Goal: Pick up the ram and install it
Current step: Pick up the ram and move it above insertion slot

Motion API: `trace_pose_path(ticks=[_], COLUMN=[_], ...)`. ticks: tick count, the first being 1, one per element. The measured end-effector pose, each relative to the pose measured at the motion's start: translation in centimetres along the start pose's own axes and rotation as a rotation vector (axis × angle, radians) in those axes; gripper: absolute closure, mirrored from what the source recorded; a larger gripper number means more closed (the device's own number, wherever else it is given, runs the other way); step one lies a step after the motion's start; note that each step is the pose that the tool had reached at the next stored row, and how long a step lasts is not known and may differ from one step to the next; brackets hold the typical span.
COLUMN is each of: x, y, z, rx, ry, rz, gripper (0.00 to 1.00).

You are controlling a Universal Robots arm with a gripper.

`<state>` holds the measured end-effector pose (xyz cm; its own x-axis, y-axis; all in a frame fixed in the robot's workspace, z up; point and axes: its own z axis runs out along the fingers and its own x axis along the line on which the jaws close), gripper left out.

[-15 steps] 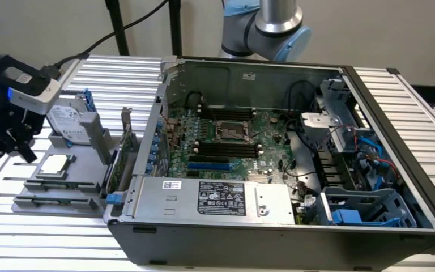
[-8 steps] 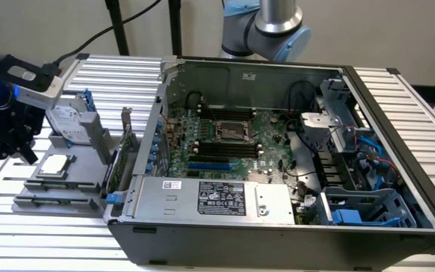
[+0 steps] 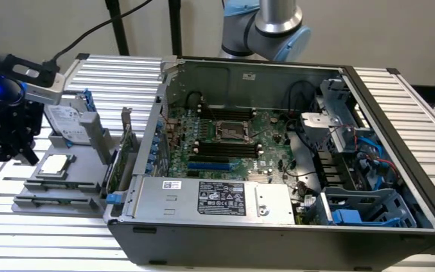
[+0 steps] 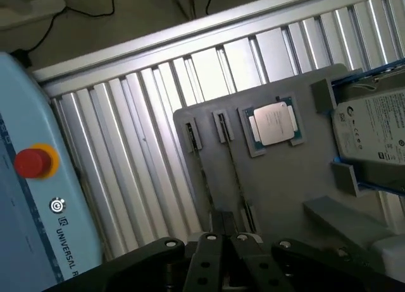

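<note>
Dark, thin ram (image 4: 233,169) sits edge-up in grey tray (image 4: 285,178).

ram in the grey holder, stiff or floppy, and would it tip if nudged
Probably stiff: the ram reads as a thin straight board standing on edge, with no sag. Likely light, given how thin it looks. A sideways nudge could tip or strain it, since only the end clips of the grey holder seem to steady it.

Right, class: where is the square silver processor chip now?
The square silver processor chip lies on the grey tray at the exterior view's left, outside the open black computer case, beside the silver hard drive with blue brackets.
</note>
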<state>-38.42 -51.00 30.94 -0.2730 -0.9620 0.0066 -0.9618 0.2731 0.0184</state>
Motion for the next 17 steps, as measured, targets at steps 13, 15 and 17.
trace_pose_path(ticks=[13,15,17], x=[0.00,0.01,0.15], y=[-0.01,-0.01,-0.05], z=[0.41,0.49,0.53], rx=[0.0108,0.0128,0.0139], ry=[0.0115,0.0124,0.0125], rz=[-0.226,-0.247,-0.257], gripper=[0.89,0.89,0.89])
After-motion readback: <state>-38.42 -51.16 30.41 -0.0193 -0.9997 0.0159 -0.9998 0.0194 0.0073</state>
